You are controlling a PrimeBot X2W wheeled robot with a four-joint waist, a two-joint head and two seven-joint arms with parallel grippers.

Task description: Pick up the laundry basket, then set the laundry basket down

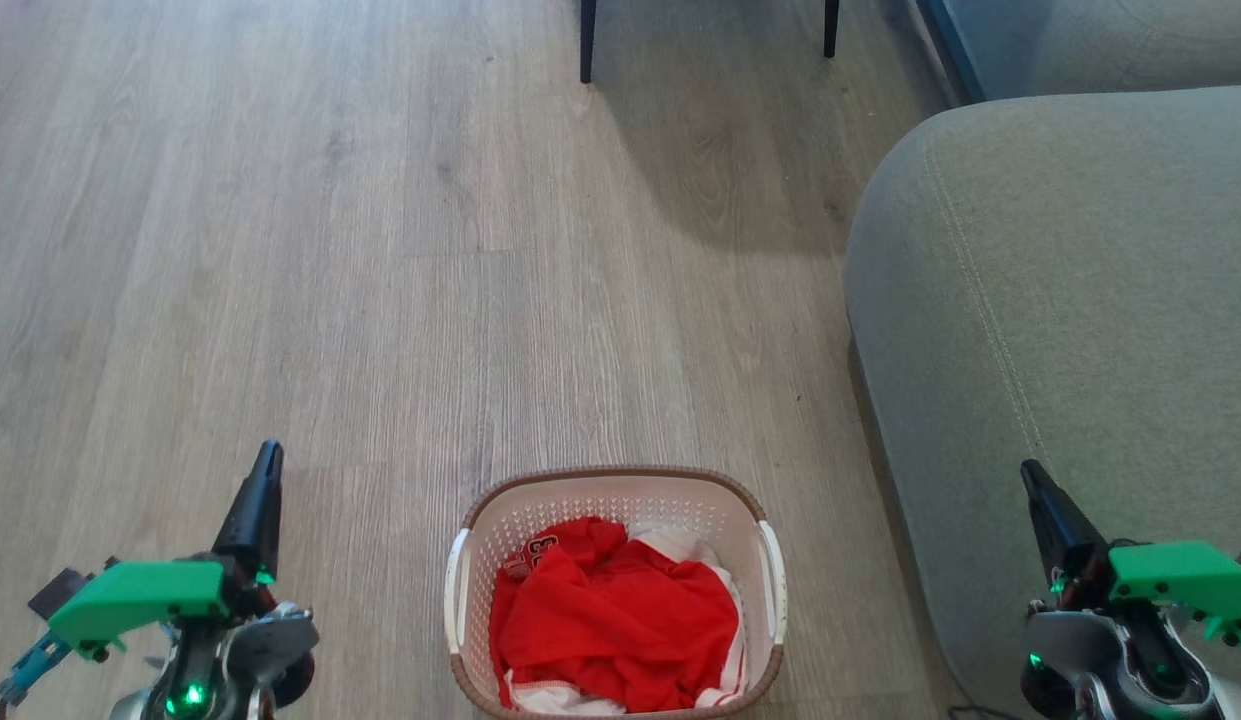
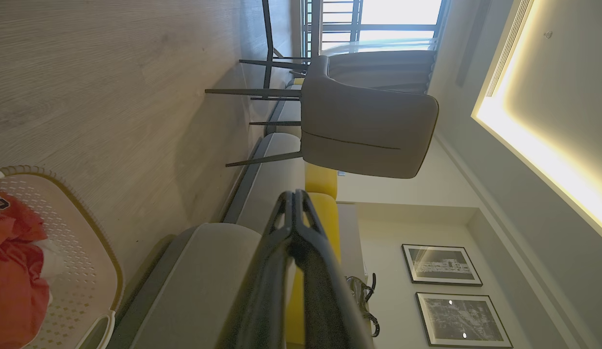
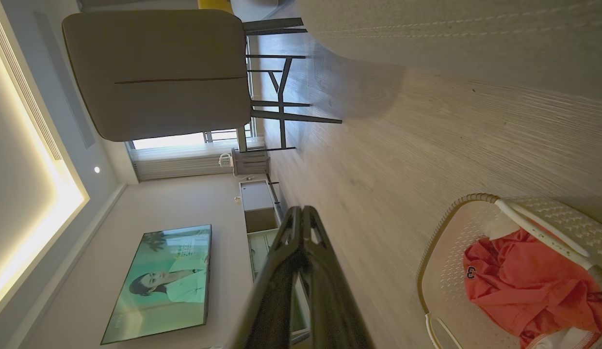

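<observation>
Wood-look floor (image 1: 380, 250) is observed across most of the head view. A grey sofa (image 1: 1060, 300) is recorded at the right, standing on the floor. A grey chair (image 2: 368, 126) on thin dark legs is noted farther off, beyond the sofa.

The basket (image 1: 610, 472) is found upright on the floor at the bottom centre of the head view, near the sofa's left side but apart from it. It lies between the two grippers and is touched by neither. A white handle (image 1: 455, 590) is seen on each of its short sides. A crumpled red garment (image 1: 620, 620) with white trim is contained in it.

The left gripper (image 1: 268, 455) is held to the basket's left, fingers pressed together, nothing gripped. The right gripper (image 1: 1030, 475) is held in front of the sofa, fingers likewise closed and empty.
</observation>
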